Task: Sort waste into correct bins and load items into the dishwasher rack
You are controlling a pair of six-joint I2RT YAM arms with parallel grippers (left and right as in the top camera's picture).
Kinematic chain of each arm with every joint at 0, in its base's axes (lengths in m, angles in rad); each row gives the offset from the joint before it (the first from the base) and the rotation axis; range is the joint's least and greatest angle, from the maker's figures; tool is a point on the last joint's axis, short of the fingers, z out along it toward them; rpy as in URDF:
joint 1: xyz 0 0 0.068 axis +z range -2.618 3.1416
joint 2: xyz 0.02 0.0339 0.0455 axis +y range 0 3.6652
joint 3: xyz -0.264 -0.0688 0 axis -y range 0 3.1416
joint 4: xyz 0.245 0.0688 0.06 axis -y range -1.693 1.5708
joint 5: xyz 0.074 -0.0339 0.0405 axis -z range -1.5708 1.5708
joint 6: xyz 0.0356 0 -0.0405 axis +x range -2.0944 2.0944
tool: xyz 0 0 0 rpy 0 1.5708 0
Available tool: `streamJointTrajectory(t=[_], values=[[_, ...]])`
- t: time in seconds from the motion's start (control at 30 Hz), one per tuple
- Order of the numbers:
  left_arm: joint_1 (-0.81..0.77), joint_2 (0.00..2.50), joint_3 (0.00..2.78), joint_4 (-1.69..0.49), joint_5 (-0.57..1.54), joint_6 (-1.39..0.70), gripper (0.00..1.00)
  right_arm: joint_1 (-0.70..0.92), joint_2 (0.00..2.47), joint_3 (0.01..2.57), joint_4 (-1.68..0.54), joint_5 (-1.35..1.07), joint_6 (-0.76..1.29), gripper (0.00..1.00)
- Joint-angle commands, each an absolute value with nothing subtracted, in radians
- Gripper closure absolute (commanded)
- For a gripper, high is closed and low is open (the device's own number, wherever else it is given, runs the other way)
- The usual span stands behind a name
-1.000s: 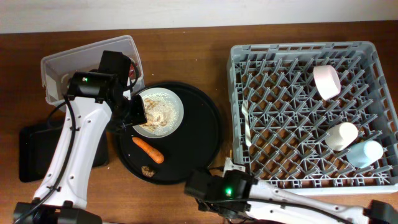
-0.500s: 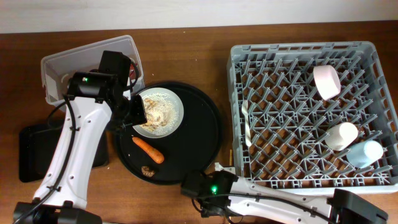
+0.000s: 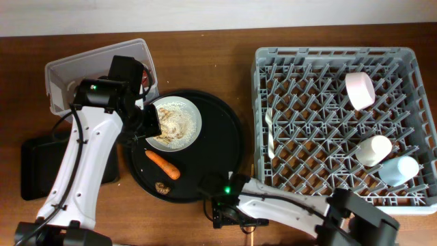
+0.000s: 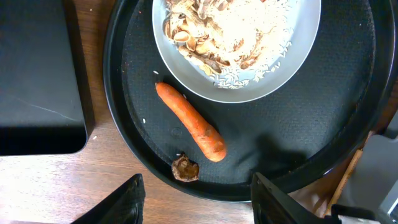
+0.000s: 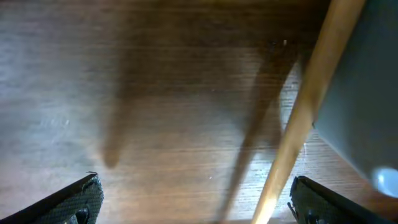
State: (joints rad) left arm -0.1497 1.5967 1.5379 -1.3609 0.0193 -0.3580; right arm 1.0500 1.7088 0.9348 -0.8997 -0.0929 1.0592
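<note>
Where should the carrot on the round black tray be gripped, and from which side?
Across its middle, from straight above, closing on its narrow width, square to its diagonal long axis. The carrot lies flat on the round black tray, its middle clear of the plate and the brown morsel, so both long sides are free. The open left gripper hangs nearest.

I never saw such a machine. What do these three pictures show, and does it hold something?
These are two robot arms at a table. One camera looks from above; two sit on the wrists. The left gripper is open above a round black tray with a plate of food scraps, a carrot and a brown morsel. The right gripper is open above the table, beside a wooden stick. Neither holds anything. The grey rack holds a white cup, a blue cup, a bowl and a fork.
</note>
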Motion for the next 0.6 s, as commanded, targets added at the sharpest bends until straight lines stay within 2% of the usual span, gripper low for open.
streamJointTrajectory(t=[0.0, 0.1, 0.17, 0.27, 0.33, 0.57], values=[[-0.146, 1.576, 1.536, -1.358, 0.022, -0.342, 0.46, 1.019, 1.718, 0.932, -0.897, -0.051, 1.097, 0.01], [-0.146, 1.576, 1.536, -1.359, 0.023, -0.342, 0.46, 1.022, 1.735, 0.932, -0.889, -0.054, 1.097, 0.0], [-0.146, 1.576, 1.536, -1.362, 0.023, -0.342, 0.46, 1.021, 1.758, 0.932, -0.862, -0.067, 1.097, 0.12], [-0.146, 1.576, 1.536, -1.362, 0.023, -0.342, 0.46, 1.021, 1.759, 0.932, -0.851, -0.068, 1.097, 0.44], [-0.146, 1.576, 1.536, -1.363, 0.023, -0.342, 0.46, 1.021, 1.759, 0.932, -0.833, -0.068, 1.097, 0.51], [-0.146, 1.576, 1.536, -1.365, 0.023, -0.342, 0.46, 1.021, 1.759, 0.893, -0.739, -0.054, 1.192, 0.51]])
